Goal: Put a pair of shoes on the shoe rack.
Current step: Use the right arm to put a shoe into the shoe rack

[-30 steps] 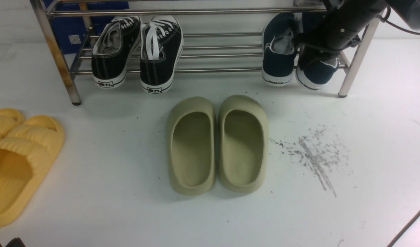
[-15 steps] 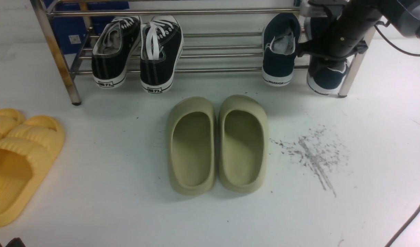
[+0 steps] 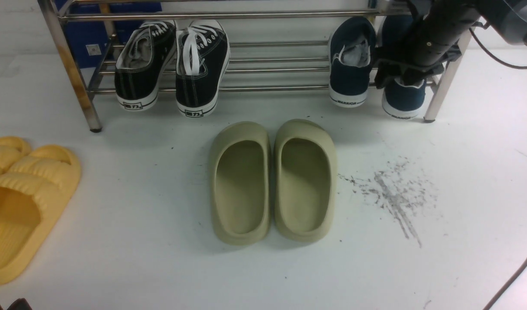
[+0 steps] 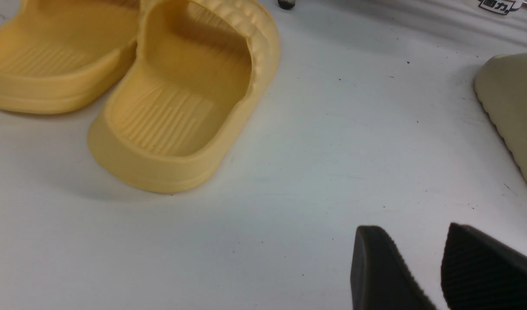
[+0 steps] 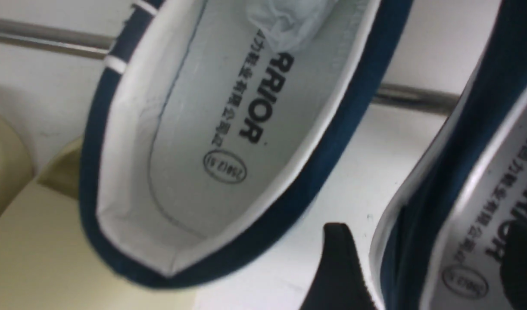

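Note:
Both navy shoes of the pair rest heel-out on the lower bars of the steel shoe rack, at its right end. The left shoe stands free, its pale insole showing in the right wrist view. My right gripper hangs over the right shoe. It is open and straddles that shoe's side wall, one finger outside, the other over the insole, with a gap showing. My left gripper hovers open over bare table, holding nothing.
Black lace-up sneakers sit on the rack's left part. Two olive slides lie mid-table in front of the rack. Yellow slides lie at the left, close to my left gripper. The rack's right leg stands beside my right arm.
The right gripper's jaws have spread apart from the right navy shoe's wall. That shoe swung right, then settled straighter on the bars beside its mate. The left arm is still.

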`<act>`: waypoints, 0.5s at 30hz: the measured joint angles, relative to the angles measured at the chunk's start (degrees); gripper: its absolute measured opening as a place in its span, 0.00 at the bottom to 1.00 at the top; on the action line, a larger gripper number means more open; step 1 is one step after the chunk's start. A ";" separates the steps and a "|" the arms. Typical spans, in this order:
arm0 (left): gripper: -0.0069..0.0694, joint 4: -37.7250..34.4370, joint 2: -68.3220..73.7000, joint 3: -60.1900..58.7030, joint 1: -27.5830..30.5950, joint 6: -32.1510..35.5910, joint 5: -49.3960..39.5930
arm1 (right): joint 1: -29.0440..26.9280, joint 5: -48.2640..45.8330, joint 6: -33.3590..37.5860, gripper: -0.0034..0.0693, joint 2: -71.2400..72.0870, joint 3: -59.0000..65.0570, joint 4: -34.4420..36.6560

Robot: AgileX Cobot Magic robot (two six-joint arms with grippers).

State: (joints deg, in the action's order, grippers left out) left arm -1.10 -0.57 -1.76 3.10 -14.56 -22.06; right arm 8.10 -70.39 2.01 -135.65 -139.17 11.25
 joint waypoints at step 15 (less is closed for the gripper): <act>0.40 0.00 0.00 0.00 0.00 0.00 0.00 | 0.00 -1.18 5.12 0.36 11.63 8.40 0.40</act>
State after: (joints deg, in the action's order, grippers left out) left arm -1.10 -0.57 -1.76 3.10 -14.56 -22.06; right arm 8.10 -71.57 7.13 -124.01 -130.77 11.65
